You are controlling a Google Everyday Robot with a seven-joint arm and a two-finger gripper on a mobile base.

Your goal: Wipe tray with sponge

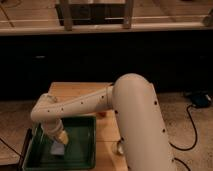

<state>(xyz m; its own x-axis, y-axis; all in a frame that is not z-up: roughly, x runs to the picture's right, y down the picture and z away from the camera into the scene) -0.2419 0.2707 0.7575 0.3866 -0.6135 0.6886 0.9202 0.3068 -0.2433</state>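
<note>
The dark-green tray (82, 150) lies on the left part of the wooden table, near its front edge. The pale light-blue sponge (58, 149) rests on the tray's floor, towards its left side. My gripper (59, 141) points down into the tray and sits right on top of the sponge. The white arm reaches in from the right and bends at an elbow above the tray's back left corner. The arm hides much of the table's right side.
The round metal cup (119, 148) peeks out beside the arm, to the right of the tray. The wooden tabletop (80, 90) shows behind the tray. A dark counter wall stands behind the table. A cable (190, 125) lies on the floor at right.
</note>
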